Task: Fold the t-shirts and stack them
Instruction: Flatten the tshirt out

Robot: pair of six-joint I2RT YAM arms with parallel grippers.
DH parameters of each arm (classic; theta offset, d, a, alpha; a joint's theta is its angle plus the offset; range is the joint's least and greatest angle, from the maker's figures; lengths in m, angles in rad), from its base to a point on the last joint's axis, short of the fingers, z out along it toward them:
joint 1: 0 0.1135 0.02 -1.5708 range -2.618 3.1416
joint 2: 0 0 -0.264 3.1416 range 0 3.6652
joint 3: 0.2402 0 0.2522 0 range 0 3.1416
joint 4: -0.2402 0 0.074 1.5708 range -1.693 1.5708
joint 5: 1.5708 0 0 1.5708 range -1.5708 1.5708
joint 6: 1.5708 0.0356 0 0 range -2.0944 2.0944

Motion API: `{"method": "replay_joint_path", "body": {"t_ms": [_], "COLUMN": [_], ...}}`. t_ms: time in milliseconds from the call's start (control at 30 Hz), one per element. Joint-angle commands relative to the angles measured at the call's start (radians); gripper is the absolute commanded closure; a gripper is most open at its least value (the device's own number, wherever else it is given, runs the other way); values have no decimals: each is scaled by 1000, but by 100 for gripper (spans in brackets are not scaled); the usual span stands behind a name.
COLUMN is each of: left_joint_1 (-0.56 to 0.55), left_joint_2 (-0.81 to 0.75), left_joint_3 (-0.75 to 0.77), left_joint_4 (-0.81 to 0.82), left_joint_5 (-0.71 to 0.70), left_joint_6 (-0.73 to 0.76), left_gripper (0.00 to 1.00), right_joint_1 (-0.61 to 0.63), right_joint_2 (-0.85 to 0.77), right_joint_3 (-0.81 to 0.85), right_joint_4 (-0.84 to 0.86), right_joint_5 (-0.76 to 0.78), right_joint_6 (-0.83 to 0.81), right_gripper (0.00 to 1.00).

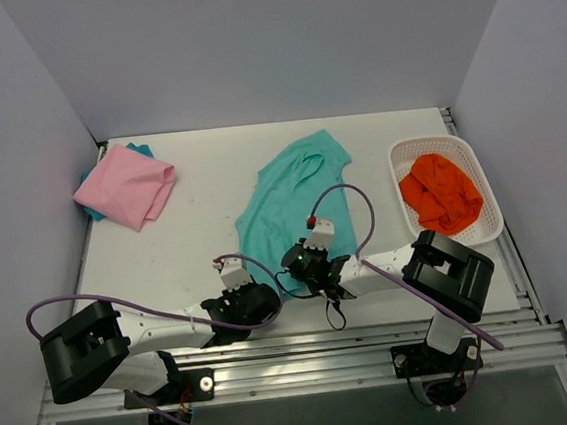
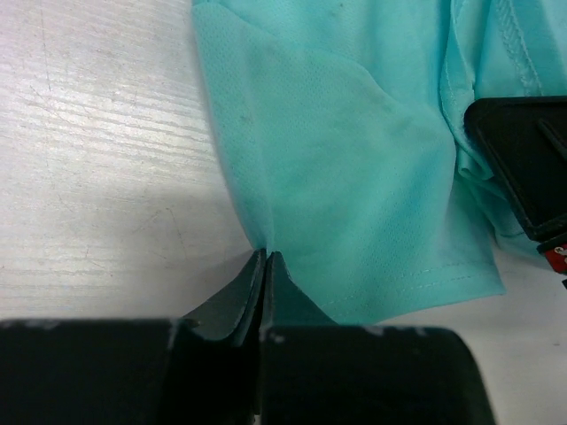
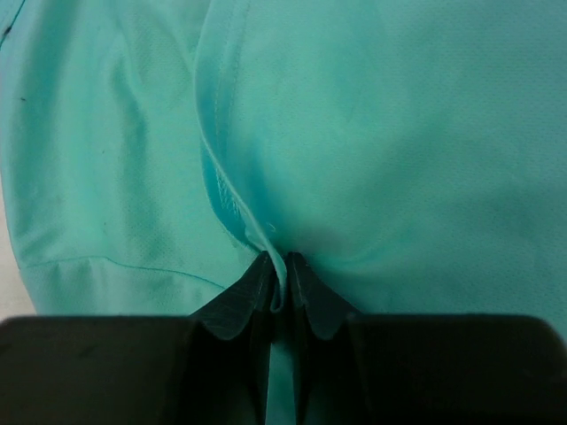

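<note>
A mint-teal t-shirt [image 1: 287, 197] lies crumpled in the middle of the table. My left gripper [image 1: 251, 294] is shut on its near left edge; in the left wrist view [image 2: 266, 255] the cloth [image 2: 354, 159] meets the closed tips. My right gripper [image 1: 315, 275] is shut on a hem fold of the same shirt [image 3: 372, 133], pinched between the tips [image 3: 280, 258]. A folded pink t-shirt [image 1: 125, 185] lies at the far left, on top of a teal cloth [image 1: 140, 147] that barely shows.
A white lattice basket [image 1: 455, 145] at the right holds a crumpled orange cloth [image 1: 442, 192]. Grey walls close in the left, back and right. A metal rail [image 1: 307, 356] runs along the near edge. The right gripper's black body [image 2: 523, 159] shows beside the left.
</note>
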Motion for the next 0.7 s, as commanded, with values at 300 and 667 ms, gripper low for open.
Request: {"method": "replay_joint_path", "body": {"t_ms": [300,667], "left_joint_1": [17,19], "left_joint_2": [28,-135], "left_joint_3": [18,139], "left_joint_4": [-25,-226], "left_joint_5": [-2,-91], "left_joint_6": [12,81], "left_gripper": [98,98], "right_joint_1": [41,42], "right_joint_2": [-28,-440], "right_joint_3": [109,181], "right_joint_4": [-294,-582], "right_joint_5": [156,319], "right_joint_6": [27,-30], "right_gripper": [100,100]}}
